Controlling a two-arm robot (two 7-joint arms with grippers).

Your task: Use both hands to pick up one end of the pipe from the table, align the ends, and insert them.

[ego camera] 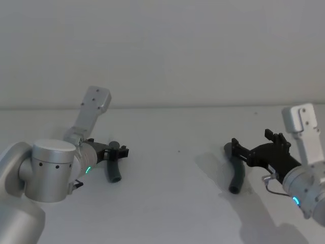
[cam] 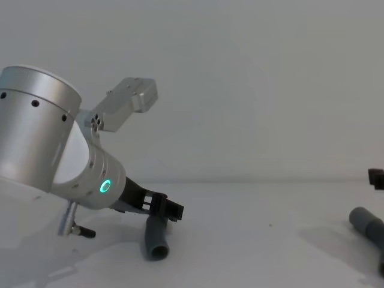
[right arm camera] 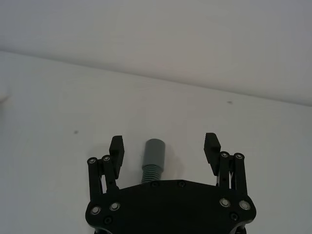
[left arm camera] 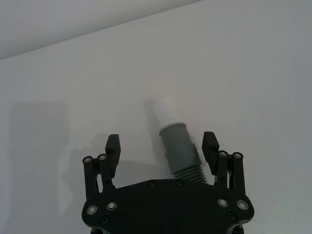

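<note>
**Both claws being set astride the pipe pieces; nothing gripped yet**

The left gripper [left arm camera: 161, 145] is being held low over the table [ego camera: 177, 203], jaws spread wide. The white-tipped piece [left arm camera: 176, 151] is being straddled on the surface between the fingers, nearer one of them, with neither pad seen touching it; its white tip [left arm camera: 163, 109] is being presented out beyond the fingertips, presumably so that the mating end is free.

The right gripper [right arm camera: 165, 146] is likewise being presented wide open, on the right of the table and well apart from the left. The plain grey piece [right arm camera: 154, 163] is being framed roughly midway between its fingers, its grey end [right arm camera: 156, 145] projecting forward; whether that end is hollow cannot be told from this side.

Both pieces are being judged as lying on the table, not lifted. The step in hand is being read as the settling-in before the grasp. The ribbed stretch near each palm is probably being targeted, so that the ends are exposed for alignment. The off-centre lie of the white-tipped piece is being noted as a risk; it may be nudged sideways or rolled when the jaws are closed.
</note>
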